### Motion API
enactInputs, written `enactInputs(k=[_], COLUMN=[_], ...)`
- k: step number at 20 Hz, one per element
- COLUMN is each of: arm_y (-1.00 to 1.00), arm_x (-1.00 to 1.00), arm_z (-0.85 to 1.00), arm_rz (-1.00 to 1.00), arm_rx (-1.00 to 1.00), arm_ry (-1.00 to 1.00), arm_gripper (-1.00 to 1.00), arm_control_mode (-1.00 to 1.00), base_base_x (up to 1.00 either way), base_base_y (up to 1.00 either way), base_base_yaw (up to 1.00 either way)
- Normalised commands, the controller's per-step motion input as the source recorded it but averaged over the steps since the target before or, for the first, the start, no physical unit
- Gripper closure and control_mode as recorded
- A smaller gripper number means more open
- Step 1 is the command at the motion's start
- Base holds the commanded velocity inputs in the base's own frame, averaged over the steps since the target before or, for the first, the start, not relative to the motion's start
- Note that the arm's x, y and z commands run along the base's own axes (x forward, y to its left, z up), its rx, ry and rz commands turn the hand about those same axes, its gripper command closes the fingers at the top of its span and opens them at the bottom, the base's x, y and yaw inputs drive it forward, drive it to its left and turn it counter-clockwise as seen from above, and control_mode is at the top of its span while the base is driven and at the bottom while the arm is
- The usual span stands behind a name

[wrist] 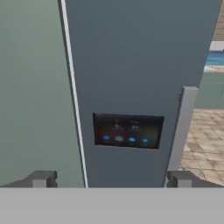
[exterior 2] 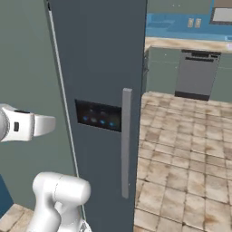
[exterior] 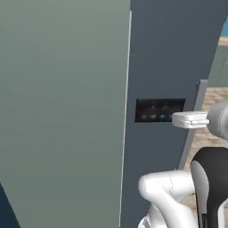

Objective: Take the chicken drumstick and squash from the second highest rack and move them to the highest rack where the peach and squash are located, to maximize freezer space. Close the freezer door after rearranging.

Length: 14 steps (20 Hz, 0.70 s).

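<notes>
Freezer door (wrist: 144,57), dark grey with a black control panel (wrist: 127,130) and grey vertical handle (wrist: 179,131), fills centre frame. Fingers (wrist: 41,178) stand released, spread wide at bottom frame.

freezer door (wrist: 144,57), dark control panel (wrist: 127,130) with blue lights, markings too blurred to read

White rounded arm (exterior: 167,191), dark joints, small dark fingers (wrist: 41,178).

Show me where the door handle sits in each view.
Left base view: handle, right of centre, partly behind the arm.
Right base view: handle, centre, on the door's right edge.
Hand view: handle, right of centre.
Shared landmark: the dark panel just left of it.
</notes>
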Motion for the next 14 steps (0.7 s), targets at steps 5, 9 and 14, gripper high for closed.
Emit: enactInputs(k=[5,9,14], arm_y=[0.0,0.0,0.0], arm_x=[0.0,0.0,0.0], arm_z=[0.0,0.0,0.0], arm_rz=[0.0,0.0,0.0], arm_rx=[0.0,0.0,0.0], arm_ry=[0.0,0.0,0.0], arm_gripper=[-1.0,-1.0,-1.0], arm_control_mode=[1.0,1.0,1.0], base_base_x=[0.36,0.48,0.55], base_base_y=[0.11,0.12,0.1], base_base_yaw=[-0.25,-0.12,-0.01])
